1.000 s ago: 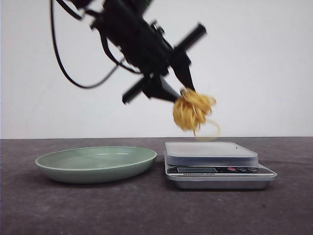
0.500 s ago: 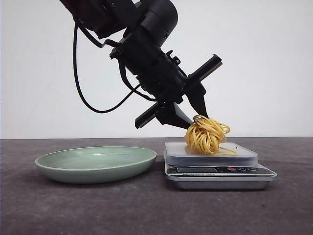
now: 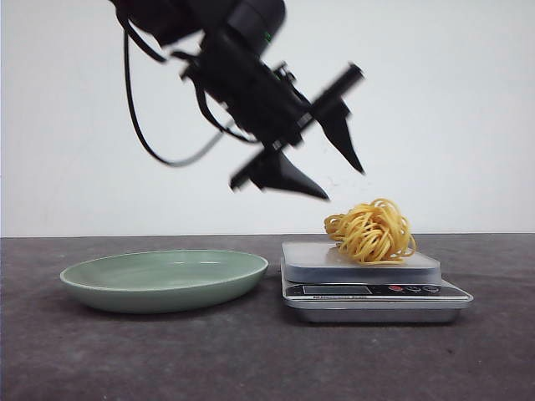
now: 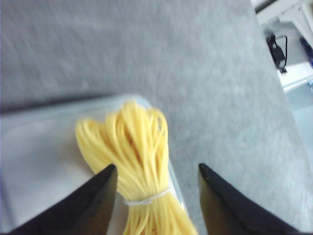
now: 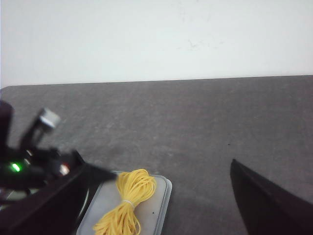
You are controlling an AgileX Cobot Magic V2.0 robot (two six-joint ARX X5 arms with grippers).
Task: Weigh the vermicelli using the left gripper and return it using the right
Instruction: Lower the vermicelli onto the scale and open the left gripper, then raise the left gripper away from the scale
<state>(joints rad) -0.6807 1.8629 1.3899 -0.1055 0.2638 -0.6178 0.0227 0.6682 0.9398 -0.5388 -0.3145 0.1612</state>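
A yellow bundle of vermicelli (image 3: 372, 231), tied with a white band, lies on the platform of the kitchen scale (image 3: 368, 288). My left gripper (image 3: 343, 185) hangs open a little above and to the left of the bundle, touching nothing. In the left wrist view its dark fingers (image 4: 98, 200) stand apart on either side of the vermicelli (image 4: 137, 142), which rests on the scale (image 4: 34, 147). My right gripper (image 5: 157, 166) is open and empty, high over the table. It looks down on the vermicelli (image 5: 132, 188), the scale (image 5: 159, 196) and the blurred left gripper (image 5: 29, 166).
A pale green plate (image 3: 163, 280) stands on the dark table left of the scale, its rim close to the scale's edge. A white wall runs behind the table. My left arm's black cables (image 3: 138, 125) hang above the plate.
My left gripper brought the vermicelli down onto the scale, opened and let it go. It has since risen up and to the left. The bundle now rests on the platform.
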